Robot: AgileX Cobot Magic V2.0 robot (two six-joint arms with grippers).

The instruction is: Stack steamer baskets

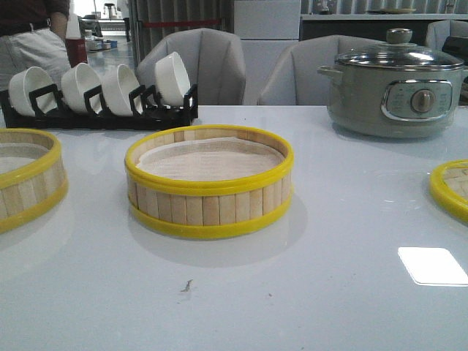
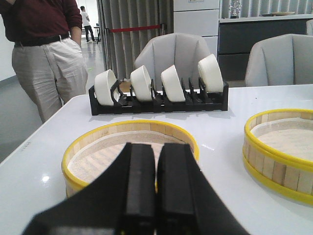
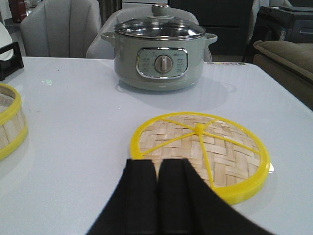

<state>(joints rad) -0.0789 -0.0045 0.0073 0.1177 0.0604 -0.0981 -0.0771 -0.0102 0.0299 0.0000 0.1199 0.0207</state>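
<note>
One steamer basket (image 1: 208, 205) stands in the middle of the table, a second steamer basket (image 1: 29, 183) at the left edge of the front view. The woven yellow-rimmed lid (image 1: 452, 189) lies flat at the right edge. Neither gripper shows in the front view. In the left wrist view my left gripper (image 2: 156, 147) is shut and empty, just short of the left basket (image 2: 98, 137), with the middle basket (image 2: 279, 156) off to the side. In the right wrist view my right gripper (image 3: 157, 162) is shut and empty, close to the near rim of the lid (image 3: 215, 147).
A black rack of white bowls (image 1: 99, 91) stands at the back left, a grey-green electric pot (image 1: 395, 91) with a glass lid at the back right. Grey chairs (image 1: 212, 66) sit behind the table. A person (image 2: 44, 54) stands by the table's far left corner.
</note>
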